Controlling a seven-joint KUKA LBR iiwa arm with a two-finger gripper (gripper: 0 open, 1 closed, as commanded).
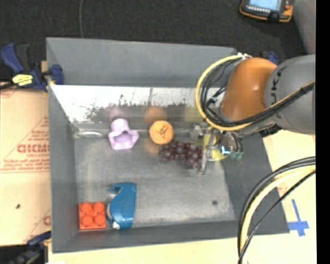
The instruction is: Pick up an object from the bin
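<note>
The claw [207, 159] sits at the right side of the bin [170, 198], at the right end of a dark purple grape bunch [179, 152] near the far wall. Whether the claw is released or clenched cannot be told. An orange ball [161, 132] lies just beside the bunch's left end.

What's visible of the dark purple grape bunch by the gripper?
The grape bunch is a cluster of small, dark purple balls, plastic-looking, lying flat on the bin floor near the back wall, right of centre. Its right end reaches the gripper; whether it is gripped cannot be told. An orange round piece sits just up-left of it.
</note>
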